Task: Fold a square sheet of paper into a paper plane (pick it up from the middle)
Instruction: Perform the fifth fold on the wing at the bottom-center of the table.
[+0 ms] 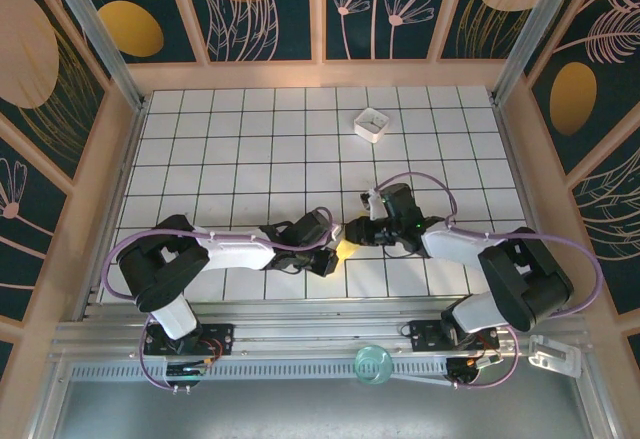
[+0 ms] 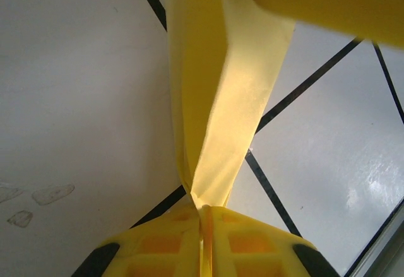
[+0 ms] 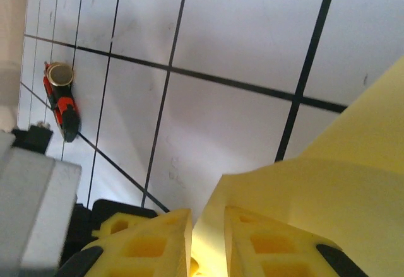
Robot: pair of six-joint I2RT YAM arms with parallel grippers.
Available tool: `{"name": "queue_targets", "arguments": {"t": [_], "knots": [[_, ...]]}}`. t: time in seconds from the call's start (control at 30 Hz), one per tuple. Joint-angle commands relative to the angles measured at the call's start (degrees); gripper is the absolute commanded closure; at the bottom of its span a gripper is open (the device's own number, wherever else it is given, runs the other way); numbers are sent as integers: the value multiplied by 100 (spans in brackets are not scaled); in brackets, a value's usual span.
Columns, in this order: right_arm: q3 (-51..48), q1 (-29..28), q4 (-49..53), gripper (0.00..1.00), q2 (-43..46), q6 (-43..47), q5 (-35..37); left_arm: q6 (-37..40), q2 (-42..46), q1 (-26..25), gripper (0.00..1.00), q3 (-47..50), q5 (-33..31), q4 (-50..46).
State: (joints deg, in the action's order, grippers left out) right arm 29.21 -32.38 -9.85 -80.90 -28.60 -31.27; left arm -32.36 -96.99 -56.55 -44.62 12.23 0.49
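The square sheet of paper [image 1: 343, 253] is yellow, folded, and lifted just above the white grid table between my two grippers, near the front middle. In the left wrist view it is a narrow folded strip [image 2: 227, 100] that runs up from my left gripper [image 2: 205, 209], whose jaws are pressed shut on its lower end. From the right, my right gripper [image 3: 208, 217] meets it. A broad flap of the paper [image 3: 328, 182] drops into the narrow gap between those yellow fingers, which are part open. Seen from above, the left gripper [image 1: 328, 246] and right gripper [image 1: 352, 235] almost touch.
A small white square box [image 1: 371, 124] sits at the back, right of centre. A teal round object [image 1: 373, 362] rests on the front rail. A red and black object with a brass cap [image 3: 61, 100] lies on the tiles. Wooden walls [image 1: 118, 159] ring the table.
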Motion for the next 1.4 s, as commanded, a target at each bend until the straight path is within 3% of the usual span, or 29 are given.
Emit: {"name": "queue_targets", "arguments": {"t": [0.0, 0.23, 0.47, 1.03, 1.37], "knots": [[-320, -114, -398, 80, 174, -418, -304, -113, -84, 38, 88, 155, 199, -32], [-487, -211, -824, 80, 341, -839, -420, -105, -77, 59, 88, 199, 203, -7], [-316, -381, -1133, 81, -159, -1145, -372, -104, -66, 57, 88, 208, 189, 8], [-482, -255, -545, 83, -288, -853, 85, -150, -3, 84, 86, 199, 106, -29], [-708, -157, -622, 83, -424, -719, 234, -196, 157, 187, 77, 175, 99, -49]]}}
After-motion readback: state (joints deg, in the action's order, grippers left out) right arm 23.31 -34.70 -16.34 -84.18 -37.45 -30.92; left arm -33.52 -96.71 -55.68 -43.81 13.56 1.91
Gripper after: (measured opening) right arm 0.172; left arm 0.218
